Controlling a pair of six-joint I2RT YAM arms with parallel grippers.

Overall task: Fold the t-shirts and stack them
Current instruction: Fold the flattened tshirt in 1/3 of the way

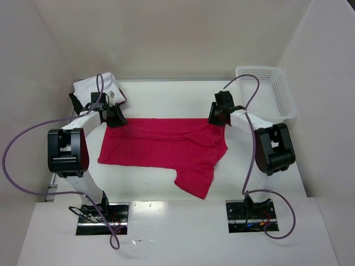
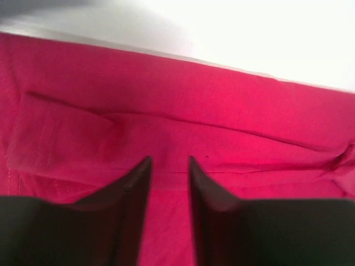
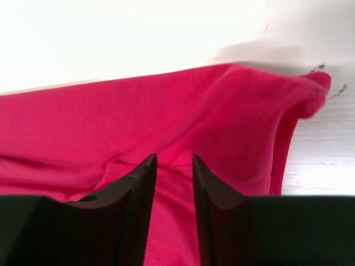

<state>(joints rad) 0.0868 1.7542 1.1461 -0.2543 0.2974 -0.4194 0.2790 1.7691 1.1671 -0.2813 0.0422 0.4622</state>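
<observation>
Top: red shirt spread flat, left gripper and right gripper down on its far corners, white shirt folded on a stack behind the left one — only this view shows it. Left wrist: jaws a narrow gap apart over a red fold. Right wrist: same gap near the shirt's corner — pinched or not, can't tell on either.

There were no words, numbers, labels or signs that could be read on anything in any of the 3 views.
</observation>
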